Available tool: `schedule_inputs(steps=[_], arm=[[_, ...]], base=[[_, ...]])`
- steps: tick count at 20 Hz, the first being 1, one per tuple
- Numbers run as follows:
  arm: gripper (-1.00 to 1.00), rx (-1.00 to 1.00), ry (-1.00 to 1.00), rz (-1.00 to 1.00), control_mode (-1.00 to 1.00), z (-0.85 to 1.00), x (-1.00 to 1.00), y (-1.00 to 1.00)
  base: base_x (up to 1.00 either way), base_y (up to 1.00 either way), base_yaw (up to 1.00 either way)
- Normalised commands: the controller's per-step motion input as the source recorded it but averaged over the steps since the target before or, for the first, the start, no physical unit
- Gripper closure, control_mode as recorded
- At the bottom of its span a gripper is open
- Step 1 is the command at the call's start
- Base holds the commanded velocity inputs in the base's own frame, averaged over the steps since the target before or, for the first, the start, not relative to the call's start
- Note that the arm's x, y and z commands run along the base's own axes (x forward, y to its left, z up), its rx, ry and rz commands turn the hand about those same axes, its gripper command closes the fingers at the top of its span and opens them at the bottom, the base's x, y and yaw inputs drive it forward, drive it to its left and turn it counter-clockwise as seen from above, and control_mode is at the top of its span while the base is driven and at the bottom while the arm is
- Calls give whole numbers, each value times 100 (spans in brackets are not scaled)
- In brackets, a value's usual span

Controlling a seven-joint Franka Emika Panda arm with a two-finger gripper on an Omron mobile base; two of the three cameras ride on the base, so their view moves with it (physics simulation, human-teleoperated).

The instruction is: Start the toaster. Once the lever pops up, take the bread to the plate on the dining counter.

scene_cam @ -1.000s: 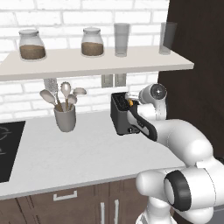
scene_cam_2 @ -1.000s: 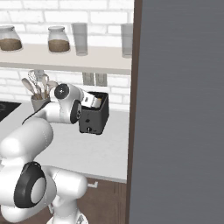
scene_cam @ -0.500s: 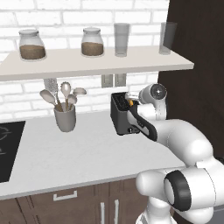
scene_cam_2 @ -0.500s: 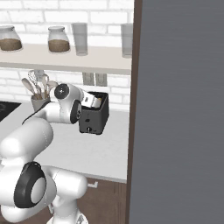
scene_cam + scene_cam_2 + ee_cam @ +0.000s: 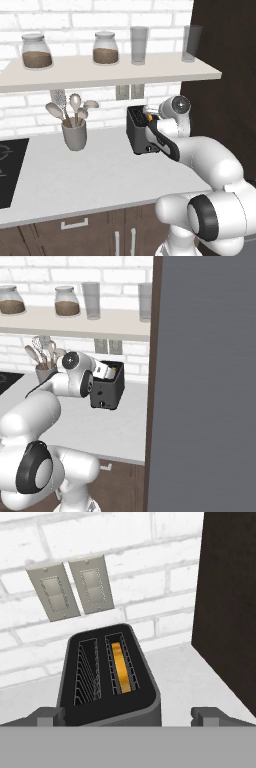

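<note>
The dark grey toaster (image 5: 112,697) stands on the light grey worktop against the white brick wall, close below my hand. The bread (image 5: 121,668) sits low in its right-hand slot, golden with a brown edge; the left slot is empty. My gripper (image 5: 128,716) hovers just above and in front of the toaster, open, with its fingertips (image 5: 47,714) spread wider than the toaster body and nothing between them. From the base cameras the toaster (image 5: 141,135) (image 5: 107,392) has my hand pressed up beside its top. The plate and the dining counter are out of view.
A dark tall cabinet (image 5: 227,602) rises right beside the toaster. Two light switches (image 5: 70,589) sit behind it. A grey utensil holder (image 5: 74,134) stands to the left, a black cooktop (image 5: 10,170) further left. A shelf (image 5: 110,70) with jars and glasses hangs overhead.
</note>
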Motion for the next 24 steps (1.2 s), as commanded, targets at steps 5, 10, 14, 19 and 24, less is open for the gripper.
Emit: schedule_inputs(steps=[5,10,14,19,24], arm=[[-100,0,0,0,-100,0,0,0],[-100,0,0,0,-100,0,0,0],[-100,0,0,0,-100,0,0,0],[-100,0,0,0,-100,0,0,0],[-100,0,0,0,-100,0,0,0]], base=[[0,0,0],[0,0,0],[0,0,0],[0,0,0],[0,0,0]])
